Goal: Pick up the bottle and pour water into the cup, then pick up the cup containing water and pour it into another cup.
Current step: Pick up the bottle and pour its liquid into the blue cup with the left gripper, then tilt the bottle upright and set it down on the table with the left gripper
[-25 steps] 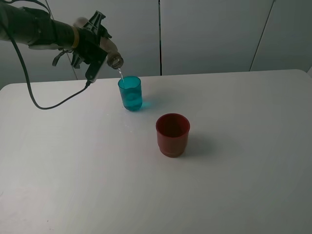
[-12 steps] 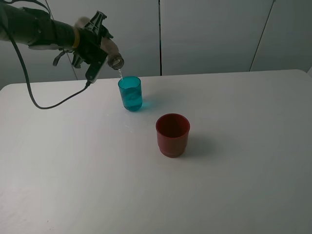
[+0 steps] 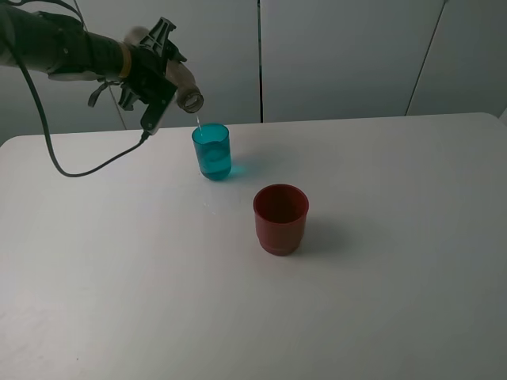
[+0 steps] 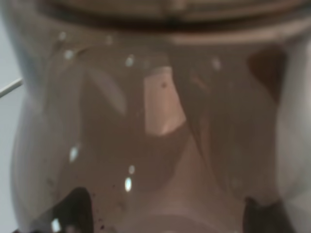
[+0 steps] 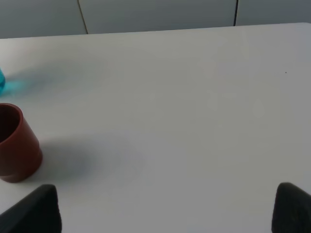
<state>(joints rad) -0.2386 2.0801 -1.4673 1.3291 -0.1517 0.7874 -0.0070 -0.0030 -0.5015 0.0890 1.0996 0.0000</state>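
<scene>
While the left end effector (image 3: 158,79) gripped the bottle (image 3: 184,87), its long axis slanted neck-down toward the cup (image 3: 211,152), mouth poised just above the rim.

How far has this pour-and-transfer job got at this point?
Done: the left gripper has the bottle lifted and tipped. In hand: a thin stream falls into the teal cup, which holds some water. Left: lifting that cup and pouring it into the red cup, which stands apart, untouched; the right gripper is open.
</scene>
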